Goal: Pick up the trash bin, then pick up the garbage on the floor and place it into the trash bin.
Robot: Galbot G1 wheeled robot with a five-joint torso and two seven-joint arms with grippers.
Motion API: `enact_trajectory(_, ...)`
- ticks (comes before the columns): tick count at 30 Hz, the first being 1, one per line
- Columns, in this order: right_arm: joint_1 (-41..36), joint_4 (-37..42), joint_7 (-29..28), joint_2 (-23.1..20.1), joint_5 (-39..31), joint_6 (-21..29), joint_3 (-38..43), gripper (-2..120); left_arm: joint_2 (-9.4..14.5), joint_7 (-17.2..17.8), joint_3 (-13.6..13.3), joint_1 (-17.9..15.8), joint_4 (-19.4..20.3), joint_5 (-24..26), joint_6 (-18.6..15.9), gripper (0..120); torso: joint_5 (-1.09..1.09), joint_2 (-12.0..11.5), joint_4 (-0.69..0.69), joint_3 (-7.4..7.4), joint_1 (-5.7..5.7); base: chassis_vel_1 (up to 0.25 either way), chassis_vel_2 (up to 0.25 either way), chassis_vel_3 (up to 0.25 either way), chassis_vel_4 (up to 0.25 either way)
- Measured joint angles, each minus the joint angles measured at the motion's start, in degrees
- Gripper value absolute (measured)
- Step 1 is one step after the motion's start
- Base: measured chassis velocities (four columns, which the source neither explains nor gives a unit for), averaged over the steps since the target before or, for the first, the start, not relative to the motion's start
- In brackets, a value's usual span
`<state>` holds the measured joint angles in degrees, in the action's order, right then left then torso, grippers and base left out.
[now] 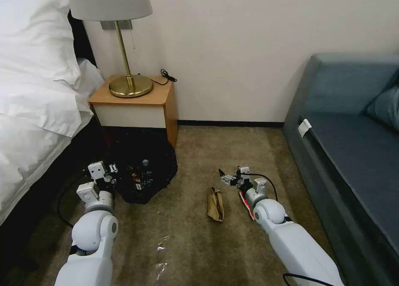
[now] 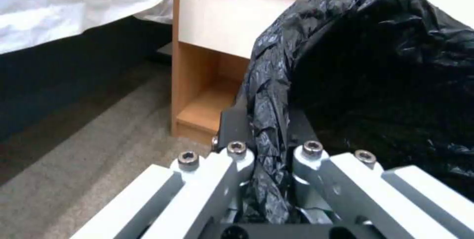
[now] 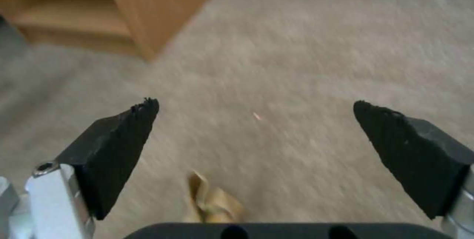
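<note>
Round trash bin lined with crinkled black plastic bag (image 1: pixel 143 173): left side, beside the wooden nightstand; bag folded over rim (image 2: pixel 269 94); small litter inside. Crumpled brown paper piece (image 1: pixel 215 203): flat on carpet, centre. Red-and-white snack packet (image 1: pixel 245 200): on carpet, just right of paper, partly hidden.

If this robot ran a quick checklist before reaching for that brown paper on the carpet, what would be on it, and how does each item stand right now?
1. Left gripper holding the trash bin: ok, jaws clamped on the bag-covered rim.
2. Bin mouth facing up and free to receive: ok, litter already lies inside.
3. Right gripper empty with jaws spread: ok.
4. Brown paper within view and free of other things: ok, it lies alone on the carpet.
5. Right gripper lined up over the paper: not ok, it sits past the paper, nearer the wall.
6. Red-and-white packet reachable: cannot tell, the right arm partly hides it.
</note>
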<state>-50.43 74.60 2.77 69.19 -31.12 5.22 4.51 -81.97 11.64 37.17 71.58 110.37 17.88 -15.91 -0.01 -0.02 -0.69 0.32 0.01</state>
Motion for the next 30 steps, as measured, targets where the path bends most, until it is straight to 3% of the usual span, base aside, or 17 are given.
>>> enact_trajectory(6,-1.05,-1.20,-3.17,-1.15,2.37,4.65,0.96,100,-0.30,0.15,0.31,1.15,1.01,-0.54,0.02,4,0.01,0.00,-0.01,0.00,0.00,0.000,0.000,0.000,0.000)
enact_trajectory(14,-4.02,-2.37,-1.67,-4.50,5.55,6.57,3.85,100,-0.31,0.28,0.42,2.02,2.29,-0.61,0.04,4,0.00,0.00,-0.01,0.00,0.00,0.000,0.000,0.000,0.000)
enact_trajectory(30,-0.74,-15.98,3.02,1.15,11.30,4.92,6.66,100,-0.04,0.59,0.55,2.55,2.98,-0.63,-0.05,4,0.00,0.00,0.01,0.00,0.00,0.000,0.000,0.000,0.000)
